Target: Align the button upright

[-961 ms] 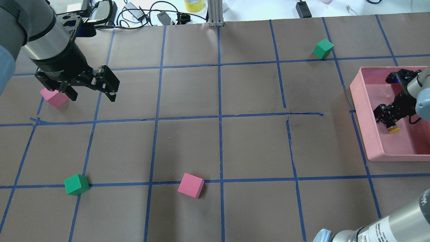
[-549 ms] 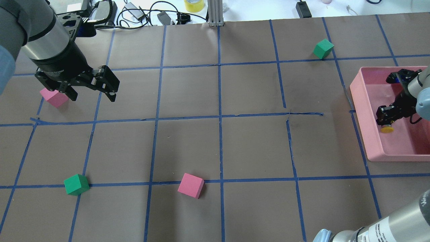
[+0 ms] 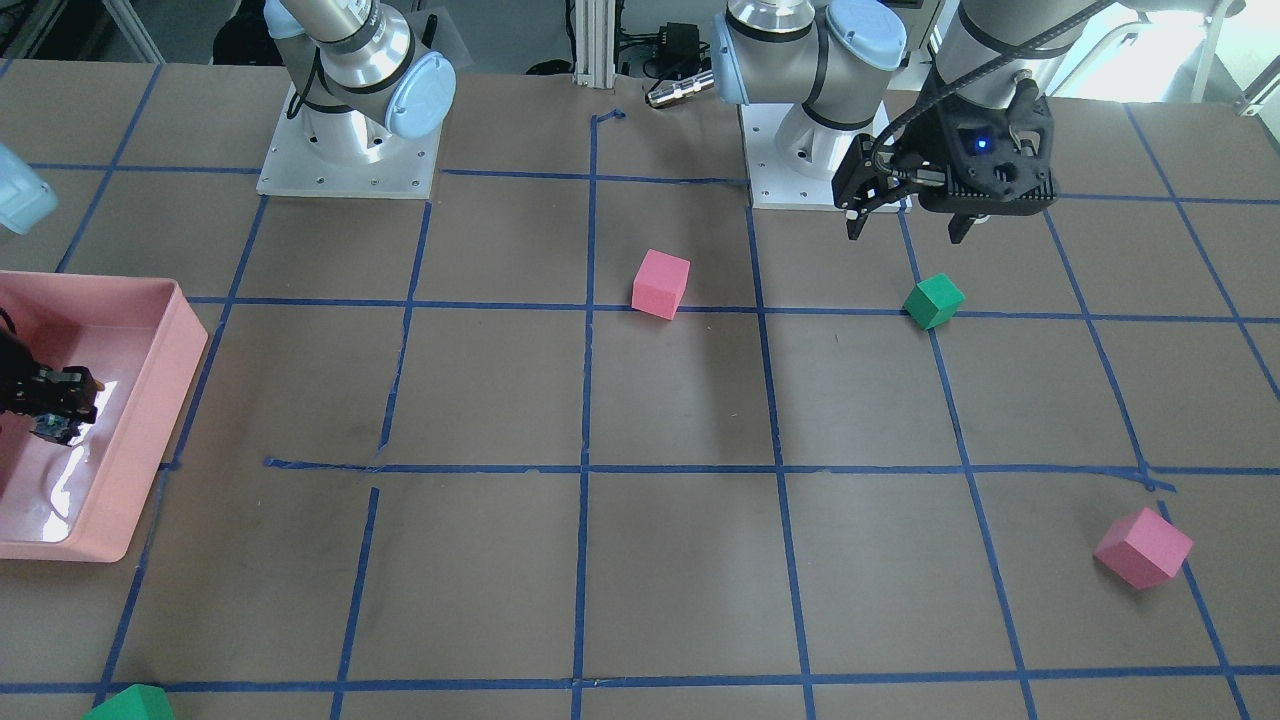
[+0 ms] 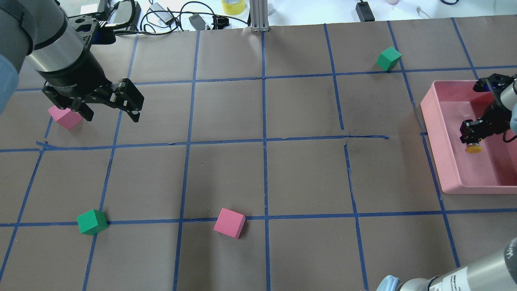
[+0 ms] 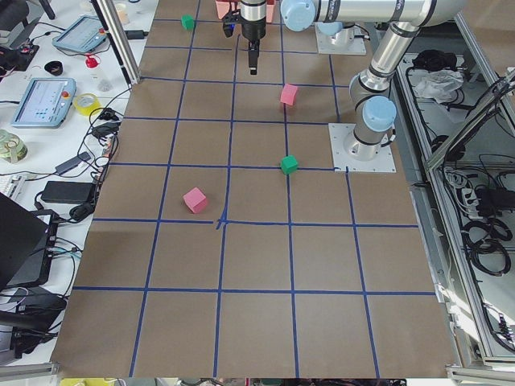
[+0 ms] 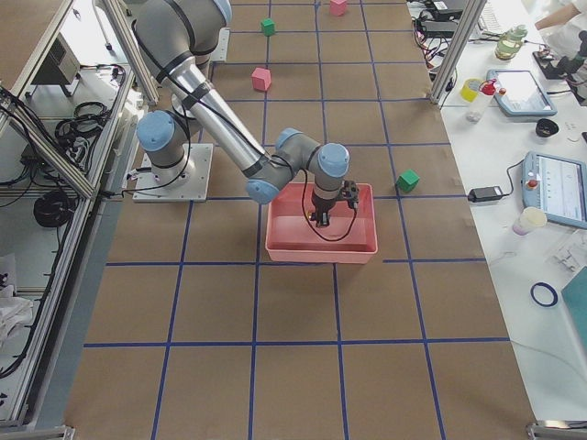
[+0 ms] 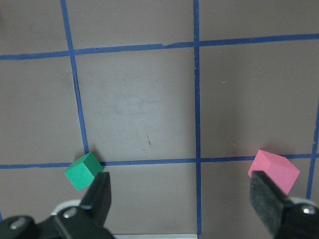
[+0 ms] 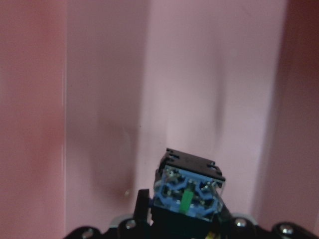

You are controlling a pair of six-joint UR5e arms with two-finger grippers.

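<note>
Clearly the grasp is made: the right tool (image 4: 471, 141) is inside the pink tray (image 4: 434, 121), its fingers closed on the button (image 4: 473, 148). From overhead the yellow cap shows just past the fingertips. The right wrist view instead shows the terminal base (image 8: 188, 193), so the cap points away from the wrist. Whether the button touches the tray floor cannot be told from these views.

I judge the task partly done. The button is gripped, but it has not been set down standing on its own. Turning it to the right attitude, placing it and letting go all seem left.

Meanwhile the left tool (image 4: 111, 117) hangs over the tabletop (image 4: 307, 178) with its fingers spread wide and nothing between them. It is near a pink cube (image 4: 64, 117) and well apart from the tray.
</note>
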